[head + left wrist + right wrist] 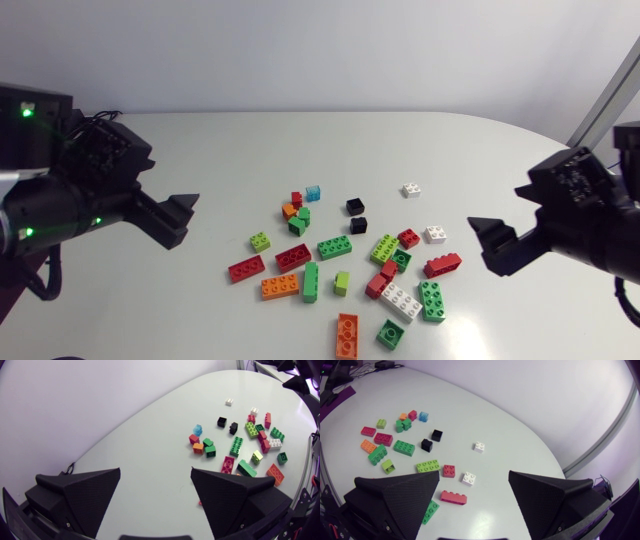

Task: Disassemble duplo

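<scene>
While glossy studded bricks (334, 247) litter the smooth white table (220, 150), left gripper (183, 218) and right gripper (482, 245) gape wide.

Scattered plastic duplo bricks (334, 247) lie on the white worktop (200, 160), between the left arm (60, 190) and right arm (590, 215). A small white square brick (411, 189) sits back right; a long orange brick (347, 334) frontmost.

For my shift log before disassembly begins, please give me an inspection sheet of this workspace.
Surface: white matte table, no stains seen.
Job's things: small plastic Duplo bricks of many colours, scattered mid-table; the red, orange and green cluster looks joined.
Clutter: small black box at the table's back left edge.
End effectors: left black wedge-fingered end effector and right end effector both open, empty, away from the bricks.
Cables: thin dark cable at the table's edge.
Surroundings: white wall behind, grey metal upright at back right.
</scene>
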Robot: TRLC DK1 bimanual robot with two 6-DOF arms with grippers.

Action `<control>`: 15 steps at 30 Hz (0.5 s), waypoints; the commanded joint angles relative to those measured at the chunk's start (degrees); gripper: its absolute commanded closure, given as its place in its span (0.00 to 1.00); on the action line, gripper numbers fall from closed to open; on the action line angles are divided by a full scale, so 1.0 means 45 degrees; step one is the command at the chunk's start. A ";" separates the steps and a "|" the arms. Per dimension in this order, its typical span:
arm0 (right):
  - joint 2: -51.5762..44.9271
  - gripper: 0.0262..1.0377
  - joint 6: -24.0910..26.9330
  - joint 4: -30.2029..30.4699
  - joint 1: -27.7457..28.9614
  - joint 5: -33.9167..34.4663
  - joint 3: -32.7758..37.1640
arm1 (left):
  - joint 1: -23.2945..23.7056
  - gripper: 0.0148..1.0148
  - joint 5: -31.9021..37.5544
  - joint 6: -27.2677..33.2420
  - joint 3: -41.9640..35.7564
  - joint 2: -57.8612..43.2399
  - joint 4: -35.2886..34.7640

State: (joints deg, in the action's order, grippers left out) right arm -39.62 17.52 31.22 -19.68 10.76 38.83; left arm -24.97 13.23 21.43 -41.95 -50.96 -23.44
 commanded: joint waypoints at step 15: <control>0.5620 0.04 0.2357 -0.0493 0.2792 0.1299 -0.1851 | 0.0237 0.04 0.2918 -0.0817 0.1979 0.5875 -0.0963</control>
State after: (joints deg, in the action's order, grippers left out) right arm -15.51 25.45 29.95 -8.29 15.92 33.06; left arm -24.99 25.50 17.32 -35.38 -26.35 -27.20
